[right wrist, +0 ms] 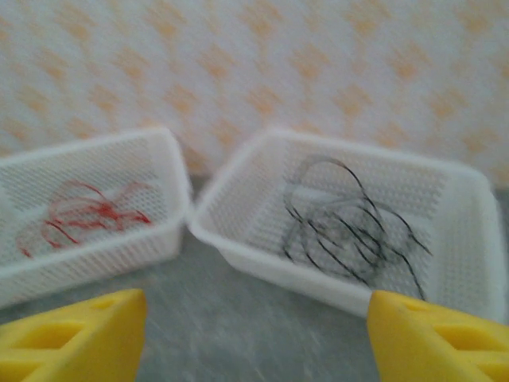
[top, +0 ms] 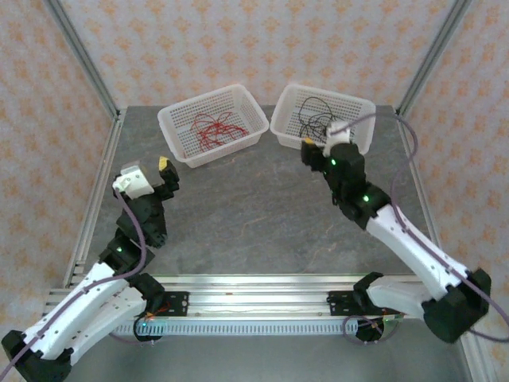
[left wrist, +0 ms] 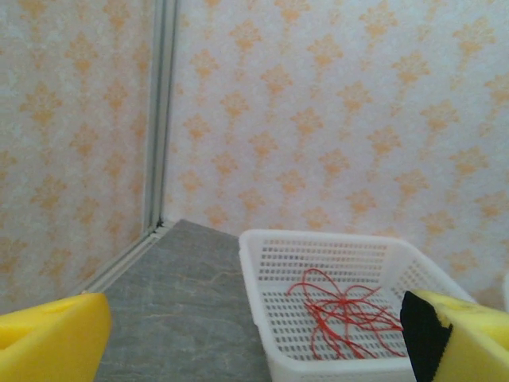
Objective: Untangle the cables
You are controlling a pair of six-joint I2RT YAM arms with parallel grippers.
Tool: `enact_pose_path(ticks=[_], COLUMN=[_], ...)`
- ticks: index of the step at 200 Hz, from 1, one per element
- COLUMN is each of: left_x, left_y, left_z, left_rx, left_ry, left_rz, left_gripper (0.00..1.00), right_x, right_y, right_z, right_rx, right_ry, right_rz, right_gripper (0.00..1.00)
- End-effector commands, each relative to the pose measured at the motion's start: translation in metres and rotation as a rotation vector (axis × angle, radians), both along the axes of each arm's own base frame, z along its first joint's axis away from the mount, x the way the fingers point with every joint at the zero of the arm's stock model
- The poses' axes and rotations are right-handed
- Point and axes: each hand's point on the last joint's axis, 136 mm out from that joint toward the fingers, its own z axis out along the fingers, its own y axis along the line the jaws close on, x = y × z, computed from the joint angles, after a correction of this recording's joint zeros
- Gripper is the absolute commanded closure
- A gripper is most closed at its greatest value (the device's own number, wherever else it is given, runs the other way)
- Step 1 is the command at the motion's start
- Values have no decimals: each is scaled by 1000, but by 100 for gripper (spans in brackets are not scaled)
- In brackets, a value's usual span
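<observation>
— Where's everything?
— Red cables (top: 213,131) in the left basket (top: 231,148), black cables (top: 316,119) in the right basket (top: 338,94).
— Holding anything?
— No. Left fingers (left wrist: 48,338) and right fingers (right wrist: 71,334) both spread apart, empty.

Cables (top: 213,130) in L basket (top: 203,97) & R basket (top: 338,94), table (top: 238,215) rear.

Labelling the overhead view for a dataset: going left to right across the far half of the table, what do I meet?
left gripper → red cables in the left basket → black cables in the right basket
</observation>
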Motion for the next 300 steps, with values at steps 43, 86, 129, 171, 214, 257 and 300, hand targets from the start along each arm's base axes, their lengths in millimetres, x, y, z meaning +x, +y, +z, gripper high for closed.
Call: enact_pose_path(ticks=[43,86,129,171,214,257,300], left_x=[7,4,13,45,81,97,96], left_y=[57,80,70,46,45,54,55], left_z=[-83,-128,-139,-154,-169,-180,-180], left_rx=[-45,-5,34,116,92,19,23], left_ry=[-115,-99,-129,-62,47,99,101], left_rz=[211,246,141,1,-71,-114,-109], left_gripper=[6,4,2,0,0,0,0], right_x=[-39,-32,-22,-16,21,29,27], right_y=[-105,-129,-124,-116,-139,-144,-144], right_z=[-72,-120,-141,-160,-179,-183,-182], right_rx=[12,59,58,32,103,123,120], right_ry=[-224,-264,-283,-267,-127,-97,-102], right_rz=[-291,-312,-248,-184,-253,-261,-259], right_gripper=[15,16,16,16,16,7,0])
